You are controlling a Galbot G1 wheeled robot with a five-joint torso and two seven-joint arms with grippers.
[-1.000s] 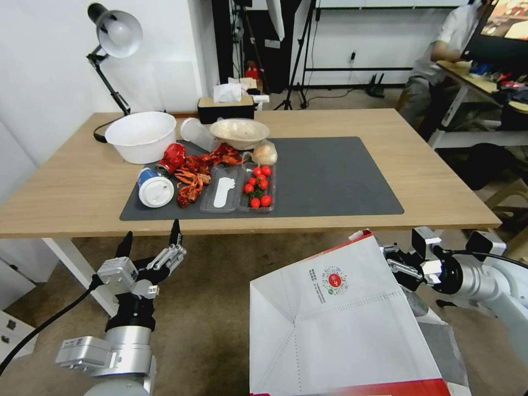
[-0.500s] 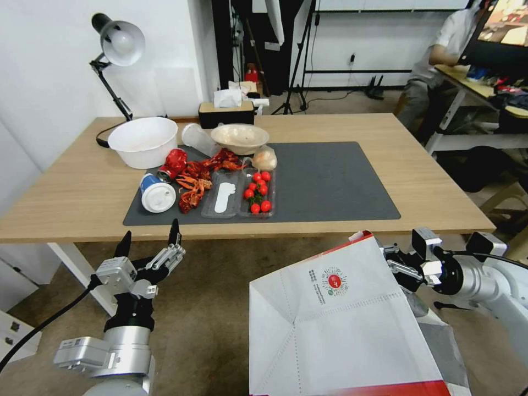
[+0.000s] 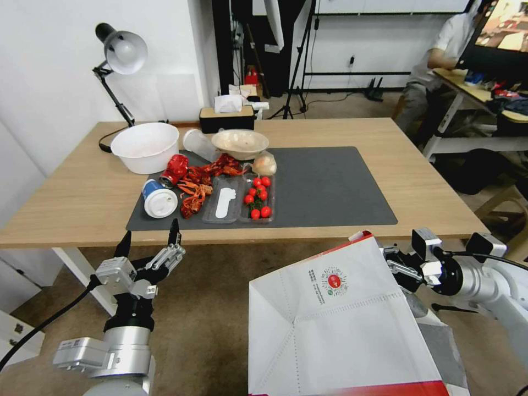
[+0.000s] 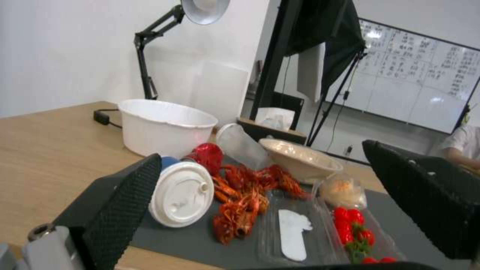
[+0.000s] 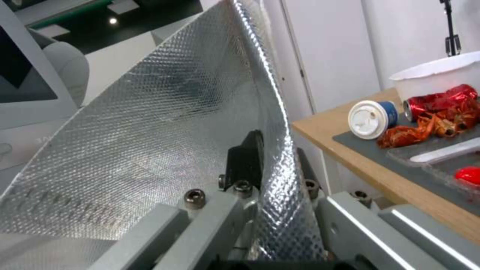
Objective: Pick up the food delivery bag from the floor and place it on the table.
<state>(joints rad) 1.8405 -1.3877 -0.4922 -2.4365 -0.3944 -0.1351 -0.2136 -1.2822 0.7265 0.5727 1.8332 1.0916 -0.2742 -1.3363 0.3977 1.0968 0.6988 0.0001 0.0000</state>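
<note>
The food delivery bag (image 3: 341, 324) hangs off the floor (image 3: 214, 308) at the lower right of the head view, white with a red edge and a small round red logo, tilted with its top toward the table (image 3: 418, 181). My right gripper (image 3: 397, 269) is shut on the bag's top rim; in the right wrist view the silver foil lining (image 5: 165, 123) is pinched between the fingers (image 5: 246, 161). My left gripper (image 3: 149, 241) stands open in front of the table's near edge, holding nothing, its black pads (image 4: 127, 210) spread wide.
On the dark grey mat (image 3: 324, 187), beside a white bowl (image 3: 145, 146), lie a tipped cup (image 3: 159, 200), a red can, crayfish shells (image 3: 201, 179), a tray of cherry tomatoes (image 3: 257, 197) and a beige bowl (image 3: 240, 142). The mat's right half is bare. A desk lamp (image 3: 118, 60) stands at the back left.
The whole head view has shifted: the table sits slightly lower and nearer in the picture. Both grippers and the bag keep their places in the frame.
</note>
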